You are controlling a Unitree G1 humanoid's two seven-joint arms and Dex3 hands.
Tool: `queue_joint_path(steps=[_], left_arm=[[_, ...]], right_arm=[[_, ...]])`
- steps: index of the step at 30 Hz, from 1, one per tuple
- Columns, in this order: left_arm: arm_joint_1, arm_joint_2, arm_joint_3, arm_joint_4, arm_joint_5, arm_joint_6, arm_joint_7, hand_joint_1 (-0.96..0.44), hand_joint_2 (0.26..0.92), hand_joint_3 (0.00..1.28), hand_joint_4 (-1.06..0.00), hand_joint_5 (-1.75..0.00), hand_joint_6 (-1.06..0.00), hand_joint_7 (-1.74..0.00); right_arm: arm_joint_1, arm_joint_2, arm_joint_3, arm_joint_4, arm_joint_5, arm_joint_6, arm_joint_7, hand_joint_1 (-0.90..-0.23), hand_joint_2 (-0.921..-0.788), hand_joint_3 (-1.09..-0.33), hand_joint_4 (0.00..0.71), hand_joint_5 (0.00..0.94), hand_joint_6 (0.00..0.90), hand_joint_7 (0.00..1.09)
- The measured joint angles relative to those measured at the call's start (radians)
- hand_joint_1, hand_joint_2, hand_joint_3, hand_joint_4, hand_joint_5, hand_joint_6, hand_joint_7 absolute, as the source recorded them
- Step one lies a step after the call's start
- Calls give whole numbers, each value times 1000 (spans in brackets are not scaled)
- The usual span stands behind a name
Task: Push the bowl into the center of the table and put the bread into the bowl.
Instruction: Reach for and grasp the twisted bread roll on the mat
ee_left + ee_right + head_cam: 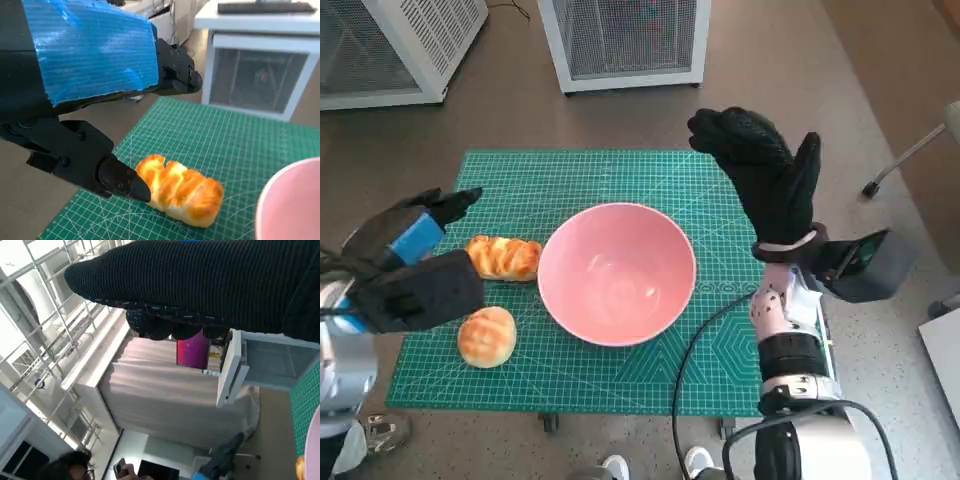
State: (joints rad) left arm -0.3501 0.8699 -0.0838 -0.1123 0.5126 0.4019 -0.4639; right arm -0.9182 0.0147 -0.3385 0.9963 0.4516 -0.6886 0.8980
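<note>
Pink and round, the bowl (616, 272) sits upright near the middle of the green mat (570, 180) that covers the table, with nothing in it. Two pieces of bread lie on the mat to the bowl's left. The long loaf (504, 257) rests just beside the bowl's rim, apart from it by a thin strip of mat. The round bun (487, 336) lies nearer the robot, close to the mat's front edge and a little apart from both the loaf and the bowl.

On the left, the left hand (412, 262) hovers over the mat's left side, its blue-taped back up and its fingers apart, holding nothing. From the left wrist view, one black fingertip (122, 181) reaches down right next to the end of the loaf (181, 190); whether it touches the crust cannot be told. A sliver of the bowl (292, 205) shows at that picture's edge.

On the right, the right hand (765, 170) is raised above the mat's right rear corner, gloved fingers spread and empty, well clear of the bowl.

White mesh-fronted cabinets (625, 40) stand on the floor beyond the table.
</note>
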Motion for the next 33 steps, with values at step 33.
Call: queue_joint_path(steps=[33], left_arm=[[-242,-199,-247,572,112,-184,62,-89,818,21,-360,-42,-495,-67]], right_arm=[[18,-12,1,-1,16,0,10,-493,-921,-389,414,0,587,1]])
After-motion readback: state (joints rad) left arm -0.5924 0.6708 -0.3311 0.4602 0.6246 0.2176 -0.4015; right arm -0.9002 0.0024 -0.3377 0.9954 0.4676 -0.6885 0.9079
